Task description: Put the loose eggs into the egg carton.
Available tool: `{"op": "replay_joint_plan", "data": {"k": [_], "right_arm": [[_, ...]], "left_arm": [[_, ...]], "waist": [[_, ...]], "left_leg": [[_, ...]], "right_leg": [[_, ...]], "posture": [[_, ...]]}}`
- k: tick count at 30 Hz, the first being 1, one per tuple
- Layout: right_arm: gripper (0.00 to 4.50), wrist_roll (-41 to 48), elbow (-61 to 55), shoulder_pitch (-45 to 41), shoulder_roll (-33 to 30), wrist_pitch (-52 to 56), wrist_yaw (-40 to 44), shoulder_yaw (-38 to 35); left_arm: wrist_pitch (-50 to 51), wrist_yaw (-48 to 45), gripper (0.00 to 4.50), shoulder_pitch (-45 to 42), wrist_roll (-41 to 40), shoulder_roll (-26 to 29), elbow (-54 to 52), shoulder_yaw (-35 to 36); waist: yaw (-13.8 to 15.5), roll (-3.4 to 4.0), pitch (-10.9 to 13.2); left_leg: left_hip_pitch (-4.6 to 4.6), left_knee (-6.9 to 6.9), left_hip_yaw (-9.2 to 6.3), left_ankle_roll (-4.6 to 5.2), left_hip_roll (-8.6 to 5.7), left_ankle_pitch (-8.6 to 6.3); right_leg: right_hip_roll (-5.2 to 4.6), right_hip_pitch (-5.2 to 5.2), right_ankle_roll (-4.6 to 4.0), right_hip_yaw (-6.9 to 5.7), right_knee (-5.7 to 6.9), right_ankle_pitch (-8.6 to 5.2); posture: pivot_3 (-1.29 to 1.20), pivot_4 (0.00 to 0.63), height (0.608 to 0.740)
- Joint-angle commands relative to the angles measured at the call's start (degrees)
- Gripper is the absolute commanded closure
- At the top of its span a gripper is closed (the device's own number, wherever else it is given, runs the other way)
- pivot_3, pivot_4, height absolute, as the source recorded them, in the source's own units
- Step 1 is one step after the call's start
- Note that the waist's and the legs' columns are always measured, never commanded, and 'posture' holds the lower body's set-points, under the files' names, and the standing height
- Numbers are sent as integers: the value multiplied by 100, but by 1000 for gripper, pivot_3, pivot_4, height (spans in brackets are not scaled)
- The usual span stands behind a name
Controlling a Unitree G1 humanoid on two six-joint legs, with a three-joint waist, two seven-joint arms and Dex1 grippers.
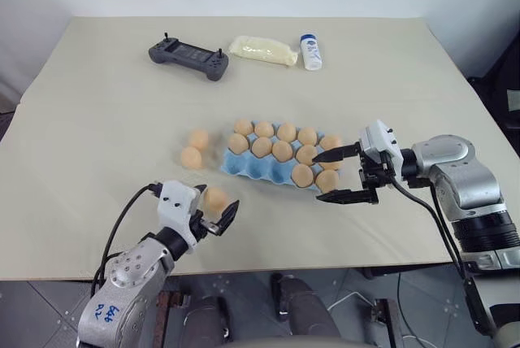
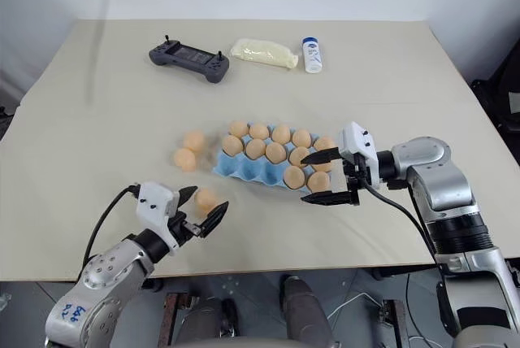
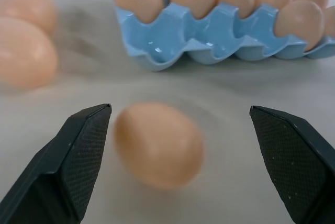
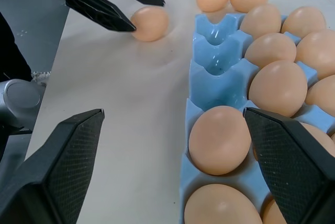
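While the left gripper (image 1: 213, 211) sat wide open around a loose egg (image 1: 215, 198), the right gripper (image 1: 340, 174) gaped empty beside the egg carton (image 1: 244, 167).

Lighting's bright and even, soft from overhead, so shadows stay faint. The table (image 1: 122, 120) looks clean with no real glare. In the left wrist shot the near egg (image 3: 158, 144) is smeared with blur; glossy highlights sit on the egg carton (image 3: 172, 51).
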Motion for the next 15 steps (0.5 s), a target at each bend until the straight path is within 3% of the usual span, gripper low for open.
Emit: {"op": "replay_joint_plan", "data": {"k": [1,4,5,7,13,15], "right_arm": [[55,99,-283,76,-69,37,-107,-207],[55,113,-349,137,-81,59,-155,-233],[12,122,-377,159,-88,73,-175,-248],[0,130,-420,187,-102,107,-230,-284],[0,123,-424,230,-159,117,-296,-351],[0,123,-422,240,-161,111,-316,-362]], "left_arm": [[214,101,0,-267,83,-42,112,-153],[199,119,0,-386,240,17,207,-264],[218,124,186,-406,290,37,234,-304],[247,109,595,-403,347,62,220,-360],[255,19,2559,-355,372,113,178,-351],[225,-35,2808,-429,337,101,164,-333]], "waist": [[3,0,0],[-5,0,0],[-4,0,0],[4,0,0],[2,0,0],[6,0,0]], "left_leg": [[-1,2,0,0,-1,0],[0,4,1,0,-1,0],[0,4,1,0,0,0],[0,4,-1,-1,1,0],[0,11,-1,-2,-1,0],[-1,12,-2,-1,-1,0]], "right_leg": [[0,0,1,0,2,0],[0,-1,2,1,5,1],[0,-1,2,1,7,1],[0,-1,2,0,9,1],[-2,0,1,1,11,1],[-2,0,1,1,12,1]], "posture": [[0,150,740],[0,150,740],[0,150,740],[0,150,740],[0,150,740],[0,150,740]]}}
